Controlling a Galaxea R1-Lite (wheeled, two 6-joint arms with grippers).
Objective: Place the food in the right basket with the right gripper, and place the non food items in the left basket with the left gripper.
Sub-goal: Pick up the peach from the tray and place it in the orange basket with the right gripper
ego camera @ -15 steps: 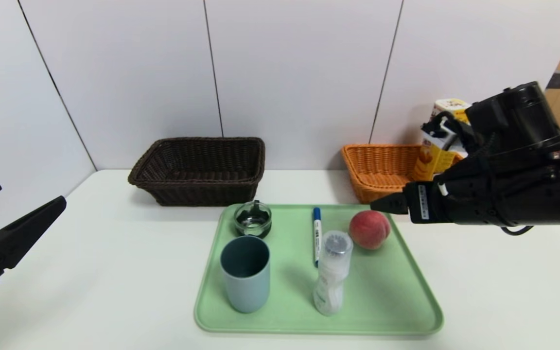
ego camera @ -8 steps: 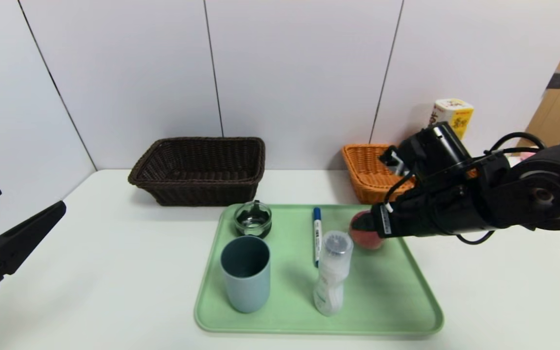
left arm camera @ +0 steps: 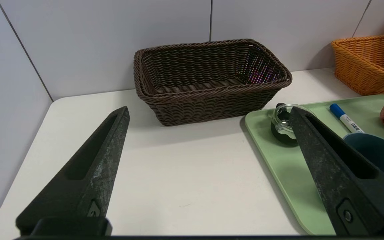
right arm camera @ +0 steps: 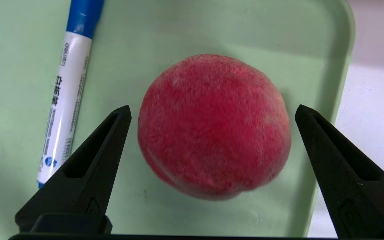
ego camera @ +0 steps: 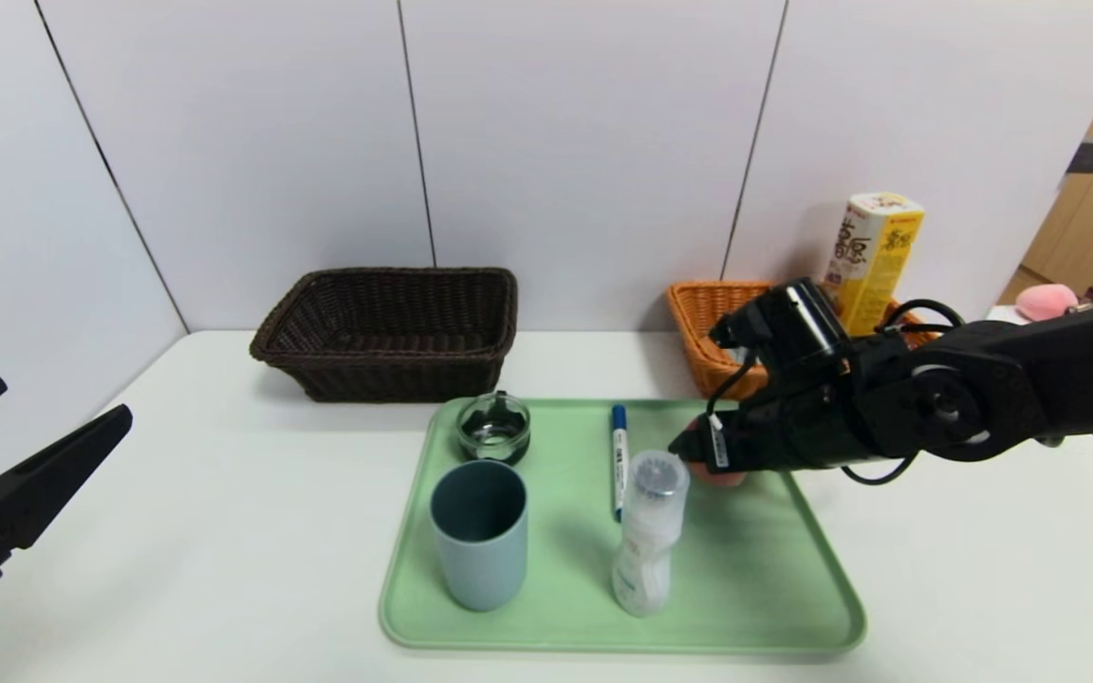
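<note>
Left gripper, fingers spread and empty, hangs parked off the table's 9 o'clock edge, well clear of the left basket. On the green tray the marker reads "deli", with Chinese characters I cannot make out. Right gripper, spread wide, brackets the peach at the tray's 2 o'clock corner; I'd centre it, close gently across the widest part, then lift. Right basket holds the snack box, lettering unreadable.
</note>
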